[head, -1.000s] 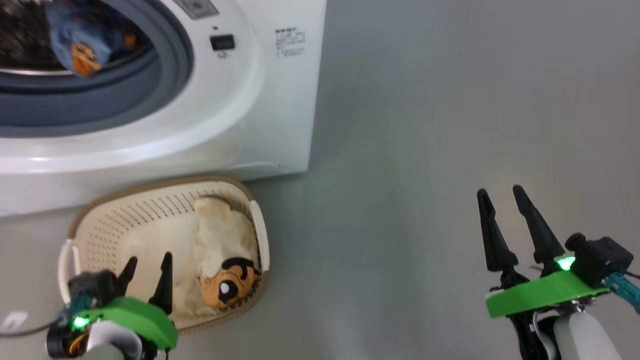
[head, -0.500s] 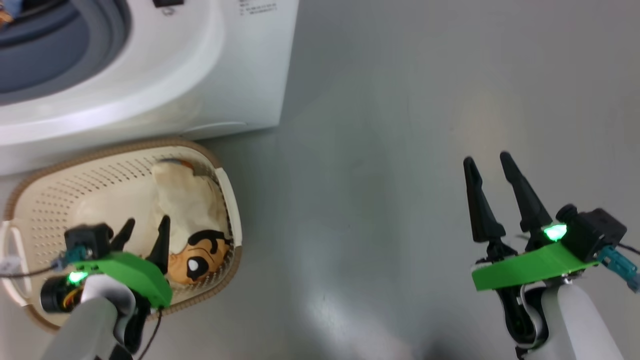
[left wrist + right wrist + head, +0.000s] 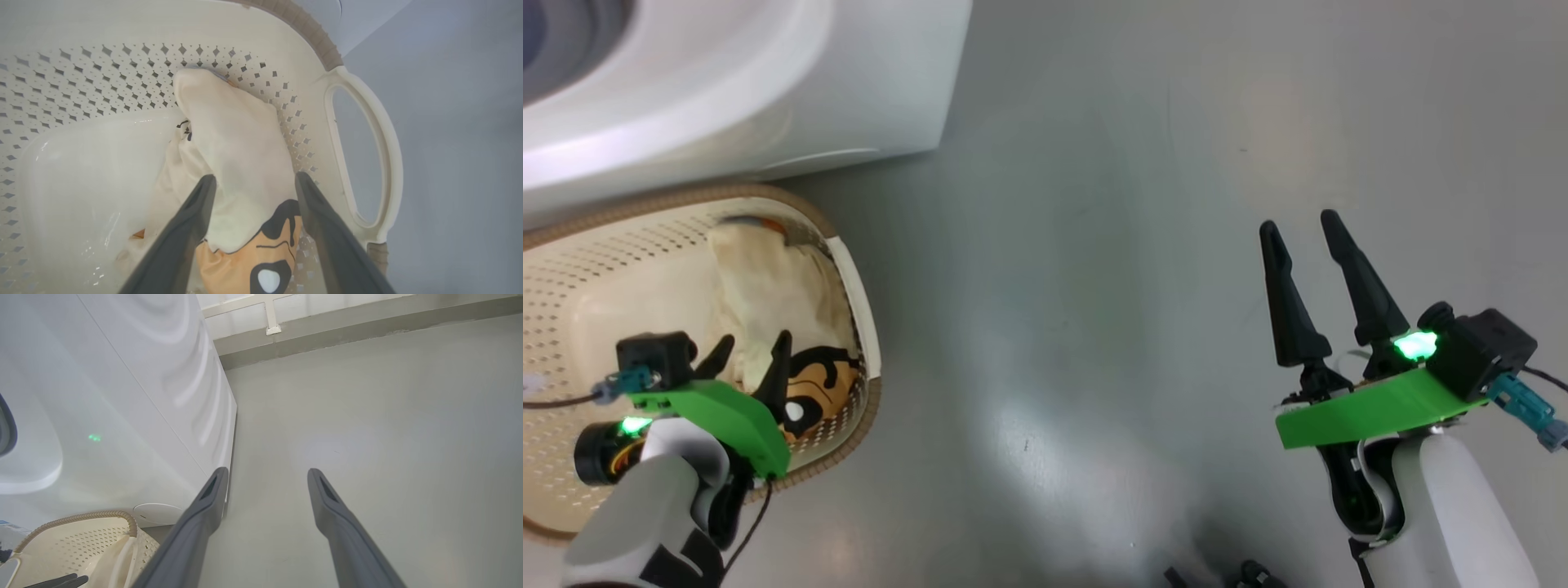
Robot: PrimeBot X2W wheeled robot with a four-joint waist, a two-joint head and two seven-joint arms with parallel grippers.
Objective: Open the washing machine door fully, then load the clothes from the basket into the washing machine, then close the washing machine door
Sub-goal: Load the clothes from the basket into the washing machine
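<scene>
Cream garment (image 3: 241,143) in basket (image 3: 102,81) beside washing machine (image 3: 874,73)

The floor (image 3: 1111,245) is smooth, plain grey with a slight sheen. In the head view a soft pale patch of reflected light (image 3: 1045,457) lies low on it, and a fainter warm patch (image 3: 1274,106) sits farther up. A few tiny dark specks mark it. In the right wrist view the floor ends at a darker grey-brown skirting strip (image 3: 367,330). Above it stands a pale wall (image 3: 237,322) crossed by a white frame (image 3: 267,312) of thin bars.
</scene>
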